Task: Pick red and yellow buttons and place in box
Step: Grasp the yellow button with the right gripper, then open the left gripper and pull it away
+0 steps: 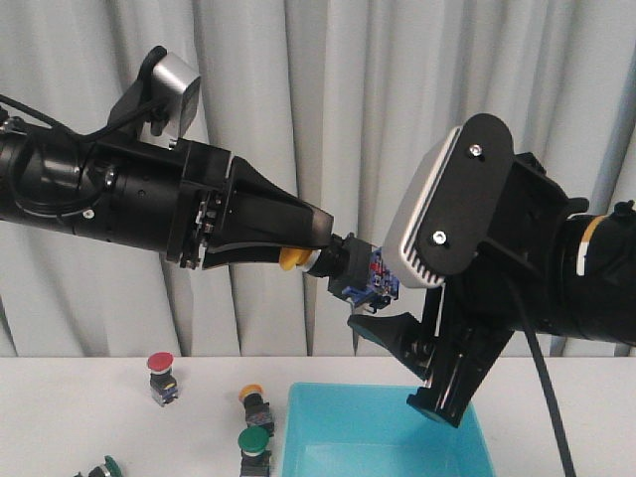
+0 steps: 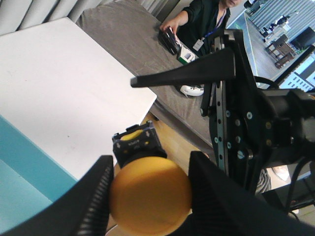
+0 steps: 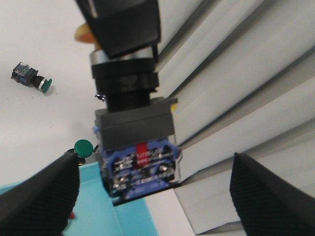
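My left gripper (image 1: 318, 241) is shut on the cap of a yellow button (image 1: 294, 259) and holds it sideways, high above the table. The cap fills the left wrist view (image 2: 150, 194) between the fingers. The button's black body and blue base (image 3: 138, 167) point at my right gripper (image 3: 155, 160), which is open, its fingers on either side of the base without touching it. In the front view the right gripper (image 1: 397, 368) hangs over the cyan box (image 1: 328, 437). A red button (image 1: 161, 376) and a second yellow button (image 1: 255, 404) stand on the table left of the box.
Two green-capped buttons (image 1: 254, 447) (image 1: 107, 465) lie near the table's front, left of the box. Grey curtains hang behind. The left wrist view shows the table's far edge (image 2: 142, 105) and a person beyond it.
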`<move>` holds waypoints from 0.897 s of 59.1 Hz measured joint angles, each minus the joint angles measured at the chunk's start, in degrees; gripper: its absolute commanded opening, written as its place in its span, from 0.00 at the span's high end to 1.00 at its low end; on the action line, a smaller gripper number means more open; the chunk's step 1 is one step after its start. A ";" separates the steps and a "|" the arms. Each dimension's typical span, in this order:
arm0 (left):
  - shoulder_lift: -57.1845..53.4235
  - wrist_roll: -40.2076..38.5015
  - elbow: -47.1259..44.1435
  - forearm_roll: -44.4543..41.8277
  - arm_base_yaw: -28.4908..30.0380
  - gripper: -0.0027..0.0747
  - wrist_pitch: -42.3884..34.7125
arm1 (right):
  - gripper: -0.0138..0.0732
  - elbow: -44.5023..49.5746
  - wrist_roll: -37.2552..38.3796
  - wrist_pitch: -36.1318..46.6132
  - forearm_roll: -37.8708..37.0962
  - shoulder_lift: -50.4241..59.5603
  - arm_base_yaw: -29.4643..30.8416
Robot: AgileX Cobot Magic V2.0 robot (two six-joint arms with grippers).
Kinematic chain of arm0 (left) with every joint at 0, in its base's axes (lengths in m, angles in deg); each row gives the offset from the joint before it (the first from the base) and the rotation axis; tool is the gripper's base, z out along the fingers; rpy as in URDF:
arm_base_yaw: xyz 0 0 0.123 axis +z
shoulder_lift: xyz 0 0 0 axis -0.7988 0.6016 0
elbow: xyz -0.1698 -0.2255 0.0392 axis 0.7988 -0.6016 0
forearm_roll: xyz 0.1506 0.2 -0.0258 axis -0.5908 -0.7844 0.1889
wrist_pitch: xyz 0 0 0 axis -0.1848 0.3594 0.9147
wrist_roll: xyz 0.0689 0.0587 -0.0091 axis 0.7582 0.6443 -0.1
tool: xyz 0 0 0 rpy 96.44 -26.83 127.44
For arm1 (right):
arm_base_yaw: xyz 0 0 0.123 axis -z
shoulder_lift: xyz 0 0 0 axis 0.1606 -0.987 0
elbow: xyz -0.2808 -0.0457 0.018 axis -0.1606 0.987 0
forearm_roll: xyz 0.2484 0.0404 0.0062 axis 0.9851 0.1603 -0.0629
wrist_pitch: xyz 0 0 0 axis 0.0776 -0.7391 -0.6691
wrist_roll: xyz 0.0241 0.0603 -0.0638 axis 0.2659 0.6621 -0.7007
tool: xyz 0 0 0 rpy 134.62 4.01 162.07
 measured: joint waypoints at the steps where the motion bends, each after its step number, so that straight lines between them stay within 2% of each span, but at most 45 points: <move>1: 0.00 0.00 0.00 0.00 0.00 0.94 0.00 | 0.15 0.00 0.00 0.07 0.00 0.00 0.00; 34: 0.00 0.11 0.00 0.00 -2.01 0.94 0.00 | 0.20 0.00 -0.39 1.27 4.16 -1.59 0.00; 41: 0.00 0.23 0.00 0.00 -2.19 0.94 0.00 | 0.32 0.00 -0.46 1.22 4.36 -1.58 0.00; 53: 0.00 0.23 0.00 0.25 -2.21 0.94 -0.10 | 0.66 0.00 -0.46 0.62 5.28 -1.58 0.00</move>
